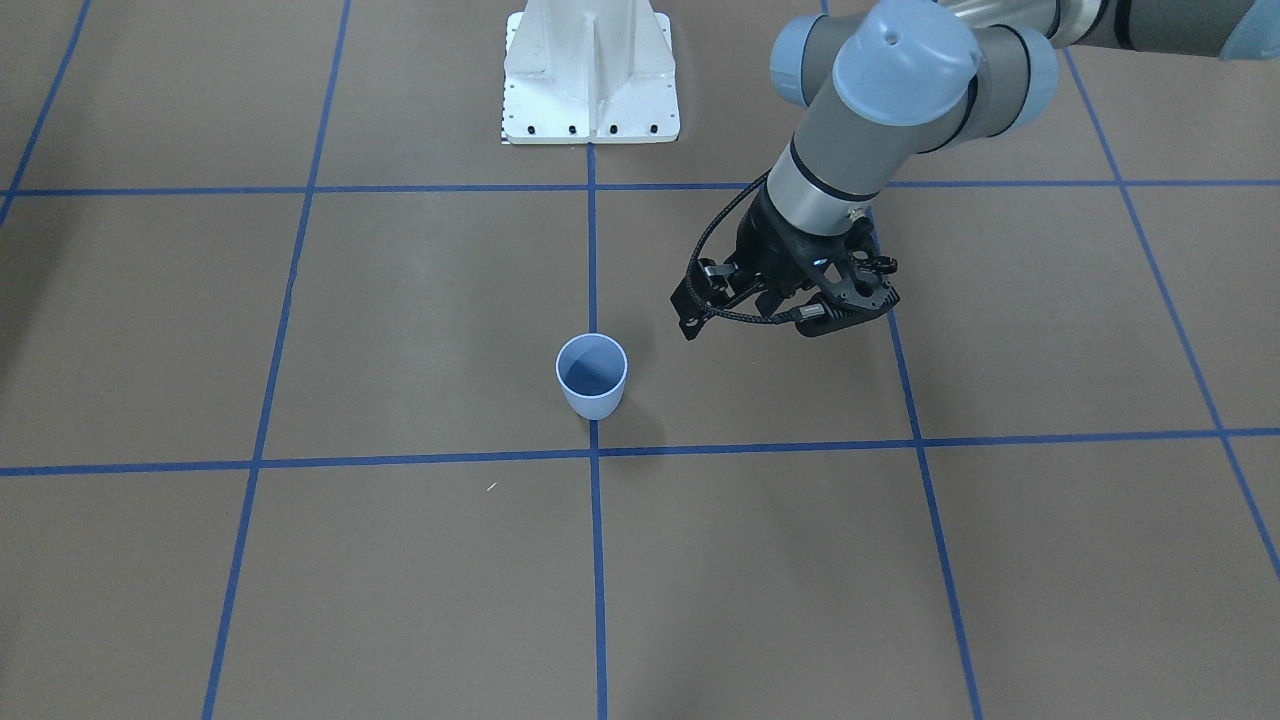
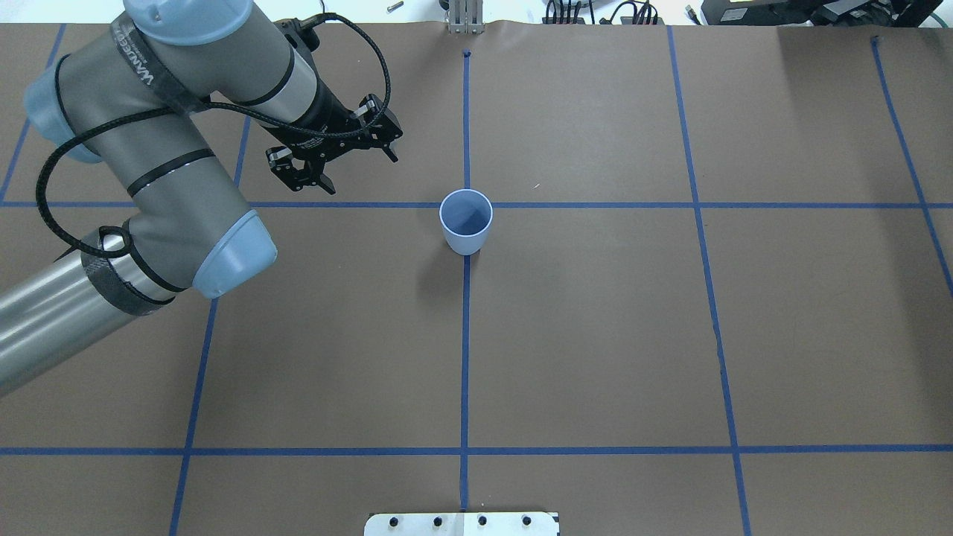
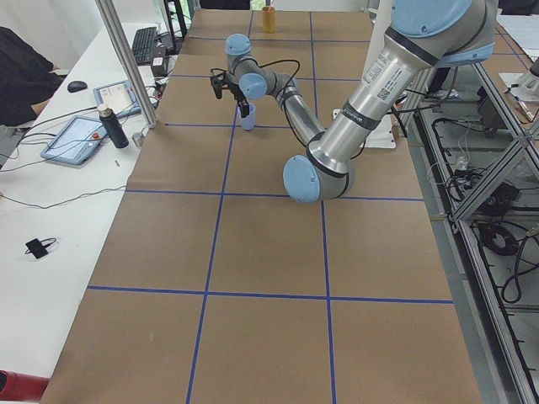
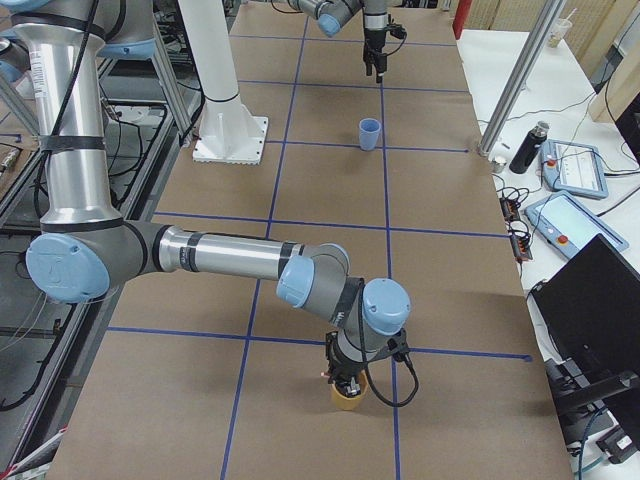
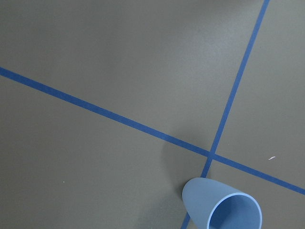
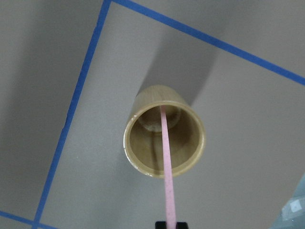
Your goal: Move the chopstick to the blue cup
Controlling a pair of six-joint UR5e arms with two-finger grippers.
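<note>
Two cups stand on the table point(image 2: 595, 335): the blue cup point(image 2: 466, 222), upright on a tape crossing, and a tan cup point(image 4: 349, 400) well apart from it, toward the robot's right end. The overhead and front views take in only the blue cup and the left gripper point(image 2: 362, 173), which hovers near it on the robot's left, fingers spread wide. The tan cup shows only in the side views and the right wrist view. The right-side view has the right gripper point(image 4: 347, 384) directly above it. The right wrist camera adds detail. The pink chopstick point(image 6: 167, 157) has its lower end inside the tan cup and its upper end pinched between the dark fingers point(image 6: 161, 225) at the frame's bottom edge. The left wrist camera sees just the blue cup.
</note>
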